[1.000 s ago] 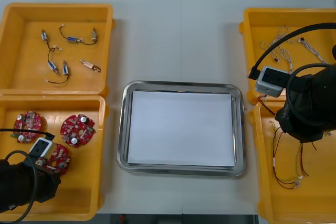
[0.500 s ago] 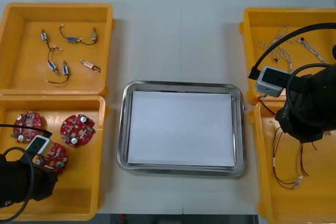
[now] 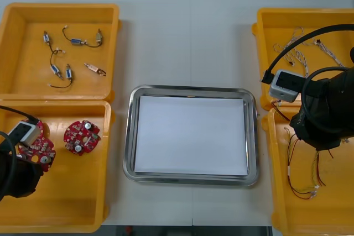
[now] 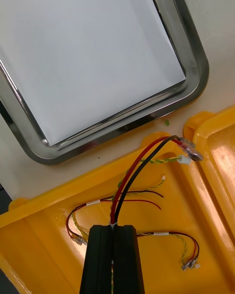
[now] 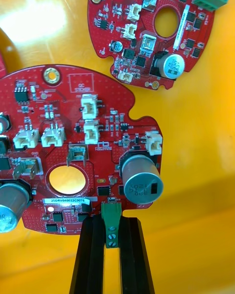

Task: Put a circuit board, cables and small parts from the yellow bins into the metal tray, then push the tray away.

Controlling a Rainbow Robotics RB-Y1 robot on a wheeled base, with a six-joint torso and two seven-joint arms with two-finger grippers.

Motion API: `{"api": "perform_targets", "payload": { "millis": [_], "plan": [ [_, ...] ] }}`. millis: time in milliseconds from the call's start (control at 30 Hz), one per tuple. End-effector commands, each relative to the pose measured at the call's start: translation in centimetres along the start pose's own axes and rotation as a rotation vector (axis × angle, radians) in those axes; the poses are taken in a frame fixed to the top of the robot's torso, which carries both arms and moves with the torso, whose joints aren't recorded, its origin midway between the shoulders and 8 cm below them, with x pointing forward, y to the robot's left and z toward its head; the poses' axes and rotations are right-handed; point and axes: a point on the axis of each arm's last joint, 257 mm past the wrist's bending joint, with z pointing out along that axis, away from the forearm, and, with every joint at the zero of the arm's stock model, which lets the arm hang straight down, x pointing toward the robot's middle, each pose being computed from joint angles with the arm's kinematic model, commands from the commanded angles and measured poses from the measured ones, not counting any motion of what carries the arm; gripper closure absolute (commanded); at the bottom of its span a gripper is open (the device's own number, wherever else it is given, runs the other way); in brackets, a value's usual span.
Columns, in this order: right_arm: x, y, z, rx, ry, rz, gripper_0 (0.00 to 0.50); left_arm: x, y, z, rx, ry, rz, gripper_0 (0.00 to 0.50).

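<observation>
My left gripper (image 5: 111, 232) is shut on the green terminal at the edge of a round red circuit board (image 5: 73, 142). In the front view that board (image 3: 38, 152) hangs over the near left yellow bin (image 3: 83, 197), beside a second board (image 3: 81, 136). My right gripper (image 4: 113, 230) is shut on a red and black cable (image 4: 142, 169), whose connector ends reach over the bin's rim. The right arm (image 3: 321, 117) hovers over the near right yellow bin (image 3: 310, 214). The metal tray (image 3: 193, 89), white inside, lies between the bins with nothing in it.
The far left bin (image 3: 22, 87) holds several small metal parts (image 3: 55, 70) with short wires. The far right bin (image 3: 265, 20) holds pale twisted cables (image 3: 301, 53). Red and yellow cables (image 3: 301, 189) lie in the near right bin. Bare table stretches beyond the tray.
My left gripper has carried the circuit board toward the bin's left side and farther from the table's front edge. The right arm and its cable have not moved.
</observation>
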Motion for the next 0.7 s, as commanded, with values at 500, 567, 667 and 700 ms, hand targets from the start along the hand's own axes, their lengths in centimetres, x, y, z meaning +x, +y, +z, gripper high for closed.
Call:
{"api": "perform_targets", "payload": {
  "millis": [500,567,667,700],
  "plan": [
    [0.0,-0.6,-1.0,0.044,0.011,0.006,0.500,-4.9,-3.0,-6.4,-0.030,-0.024,0.111,0.500],
    [0.0,-0.6,-1.0,0.045,0.013,0.006,0.500,-5.2,-3.5,-6.6,-0.025,-0.026,0.123,0.500],
    [0.1,-0.5,-1.0,0.044,0.013,0.006,0.500,-5.9,-4.7,-6.5,-0.009,-0.032,0.148,0.500],
    [0.0,-0.6,-1.0,0.046,0.012,0.005,0.500,-6.2,-5.2,-6.4,-0.001,-0.034,0.159,0.500]
  ]
}}
